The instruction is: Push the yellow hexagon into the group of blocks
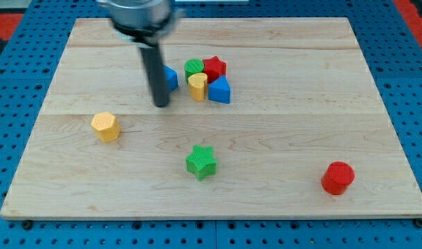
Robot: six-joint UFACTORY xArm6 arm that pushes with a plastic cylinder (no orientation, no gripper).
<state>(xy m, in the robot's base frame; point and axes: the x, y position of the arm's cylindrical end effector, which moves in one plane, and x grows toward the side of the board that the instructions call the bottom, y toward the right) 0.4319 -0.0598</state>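
Tip (160,105) of my bare rod, no jaws to open, sits just left of the group (205,81). Yellow hexagon (106,126) lies well down-left of the group. Probably light, rigid, slides easily; press its lower-left face.

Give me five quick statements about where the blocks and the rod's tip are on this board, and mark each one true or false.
1. The yellow hexagon already touches the group of blocks. False: it sits alone toward the view's left, apart from the group.
2. My tip is at the left side of the group, right by the blue block. True.
3. The red star is part of the group. True.
4. The green star sits at the view's top edge. False: it lies alone below the group, toward the view's bottom.
5. The red cylinder stands in the view's lower right, apart from the others. True.
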